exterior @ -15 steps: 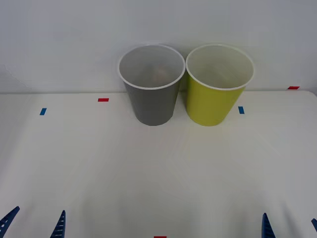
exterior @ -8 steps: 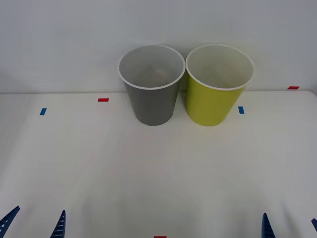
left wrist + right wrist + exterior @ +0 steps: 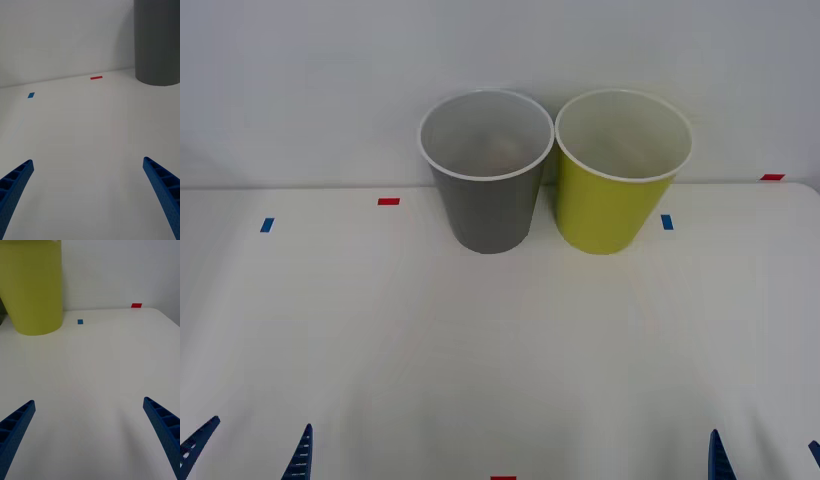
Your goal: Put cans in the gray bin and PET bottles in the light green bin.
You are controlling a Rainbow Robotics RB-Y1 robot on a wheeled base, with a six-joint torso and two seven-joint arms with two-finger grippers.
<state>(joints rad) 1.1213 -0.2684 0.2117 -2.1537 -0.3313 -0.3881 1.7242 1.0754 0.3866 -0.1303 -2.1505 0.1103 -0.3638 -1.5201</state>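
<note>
The gray bin (image 3: 488, 205) stands upright at the back middle of the table, its wall also in the left wrist view (image 3: 157, 41). Touching or nearly touching it on its right is the light green bin (image 3: 612, 210), seen again in the right wrist view (image 3: 32, 288). A faint pinkish patch (image 3: 502, 150) lies deep inside the gray bin, too dim to name. Cans and PET bottles are hidden or out of view. My left gripper (image 3: 255, 445) (image 3: 88, 162) and right gripper (image 3: 765, 455) (image 3: 88, 402) hover open at the table's near edge, holding nothing.
Small red tape marks (image 3: 388, 201) (image 3: 772, 177) and blue tape marks (image 3: 266, 225) (image 3: 667, 222) lie flat on the white table (image 3: 500, 340). A plain wall stands right behind the bins. The table's right corner is rounded (image 3: 165, 317).
</note>
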